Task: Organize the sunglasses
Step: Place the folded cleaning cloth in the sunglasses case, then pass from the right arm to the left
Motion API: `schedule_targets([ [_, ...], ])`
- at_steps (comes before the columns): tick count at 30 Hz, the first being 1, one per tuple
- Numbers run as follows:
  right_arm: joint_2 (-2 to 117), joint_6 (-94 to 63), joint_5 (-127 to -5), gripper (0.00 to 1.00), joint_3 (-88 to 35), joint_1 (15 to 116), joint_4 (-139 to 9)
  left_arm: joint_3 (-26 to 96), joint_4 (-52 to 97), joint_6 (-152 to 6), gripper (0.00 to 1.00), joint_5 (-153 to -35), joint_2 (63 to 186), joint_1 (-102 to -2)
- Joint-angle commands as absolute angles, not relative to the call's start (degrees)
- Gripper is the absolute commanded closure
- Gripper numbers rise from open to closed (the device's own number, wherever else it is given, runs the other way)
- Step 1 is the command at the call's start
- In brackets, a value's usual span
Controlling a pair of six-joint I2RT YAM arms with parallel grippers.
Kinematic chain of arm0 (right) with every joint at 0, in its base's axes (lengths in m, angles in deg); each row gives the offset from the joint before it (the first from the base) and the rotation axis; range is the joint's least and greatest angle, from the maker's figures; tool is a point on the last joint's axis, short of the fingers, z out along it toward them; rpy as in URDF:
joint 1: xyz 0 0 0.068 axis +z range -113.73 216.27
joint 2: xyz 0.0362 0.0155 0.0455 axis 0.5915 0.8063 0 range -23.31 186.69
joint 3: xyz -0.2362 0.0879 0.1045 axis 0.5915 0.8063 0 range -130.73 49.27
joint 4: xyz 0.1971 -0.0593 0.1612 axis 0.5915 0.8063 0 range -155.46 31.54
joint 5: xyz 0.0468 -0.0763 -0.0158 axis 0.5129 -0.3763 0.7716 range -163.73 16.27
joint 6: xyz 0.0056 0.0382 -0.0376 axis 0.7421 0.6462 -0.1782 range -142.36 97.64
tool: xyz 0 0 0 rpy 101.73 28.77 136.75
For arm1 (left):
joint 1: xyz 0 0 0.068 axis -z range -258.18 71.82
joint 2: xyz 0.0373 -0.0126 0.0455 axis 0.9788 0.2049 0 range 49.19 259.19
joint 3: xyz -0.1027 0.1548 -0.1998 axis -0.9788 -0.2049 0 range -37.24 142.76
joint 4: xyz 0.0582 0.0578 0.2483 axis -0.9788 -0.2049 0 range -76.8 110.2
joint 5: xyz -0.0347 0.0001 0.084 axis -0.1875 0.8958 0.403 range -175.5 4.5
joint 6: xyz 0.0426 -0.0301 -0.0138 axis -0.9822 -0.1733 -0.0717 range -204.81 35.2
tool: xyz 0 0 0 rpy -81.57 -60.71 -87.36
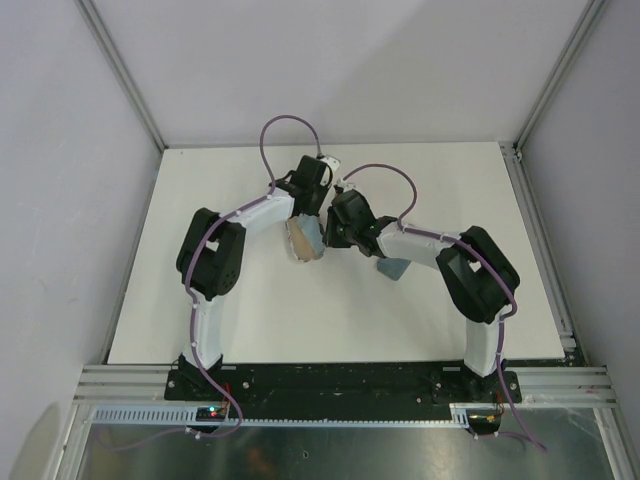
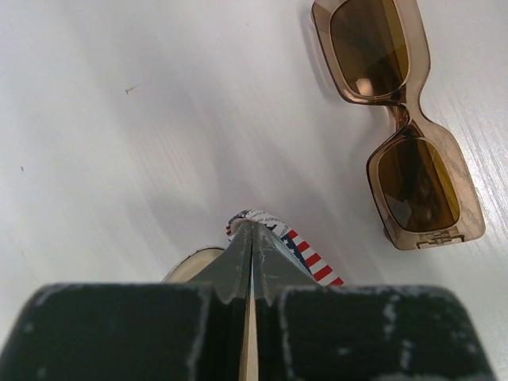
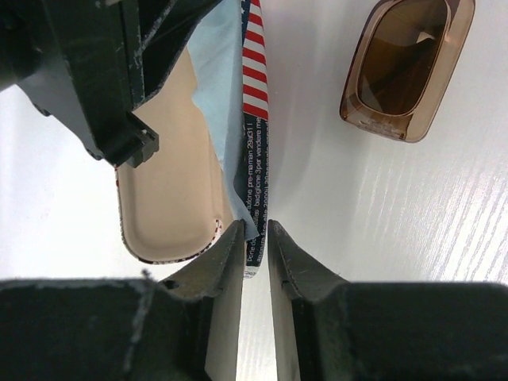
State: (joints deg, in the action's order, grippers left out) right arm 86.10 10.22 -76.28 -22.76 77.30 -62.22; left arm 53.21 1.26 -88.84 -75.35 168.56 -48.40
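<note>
Overhead wide, wrists close, sharing amber sunglasses (image 2: 401, 119)

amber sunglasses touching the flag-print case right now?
Apart. The right wrist view shows bare white table between the amber sunglasses and the flag-print case. The left wrist view shows the same gap.

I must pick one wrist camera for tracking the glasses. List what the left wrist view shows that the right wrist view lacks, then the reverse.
Only left wrist: the amber sunglasses whole, both lenses, lying on the white table. Only right wrist: the right tool slightly open at the flag-print edge of the case, and a light blue cloth inside it. Both: the case, one amber lens, the table, and the left tool, which is closed beside the case.
</note>
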Motion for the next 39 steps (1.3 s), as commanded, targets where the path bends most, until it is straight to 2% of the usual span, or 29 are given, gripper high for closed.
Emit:
schedule_targets([
  [1, 87.3, 10.2, -76.5, 0.78, -24.9, 76.8, -61.1, 55.8, 2.5, -88.8, 0.97, -75.9, 169.0, -48.0],
  [7, 88.4, 10.6, -75.9, 0.81, -24.9, 76.1, -60.2, 56.2, 2.6, -88.2, 0.89, -75.8, 169.3, -48.0],
  [19, 88.7, 11.6, -73.1, 0.88, -23.9, 74.5, -61.0, 61.1, 0.3, -85.9, 0.59, -77.1, 168.1, -48.0],
  [27, 89.1, 12.9, -71.2, 0.88, -23.2, 74.4, -62.5, 60.7, -1.2, -78.1, 0.53, -78.7, 161.0, -49.0],
  [33, 89.6, 14.0, -70.7, 0.91, -21.8, 74.4, -64.0, 49.2, 0.6, -62.4, 0.39, -94.3, 149.7, -56.8],
  [37, 89.4, 14.5, -70.2, 0.94, -20.5, 74.3, -64.7, 36.3, 7.9, -55.1, 0.21, -104.2, 141.8, -62.0],
  [39, 89.3, 14.6, -69.8, 0.95, -19.9, 74.3, -64.8, 29.4, 11.6, -52.0, 0.16, -108.2, 138.7, -64.0],
])
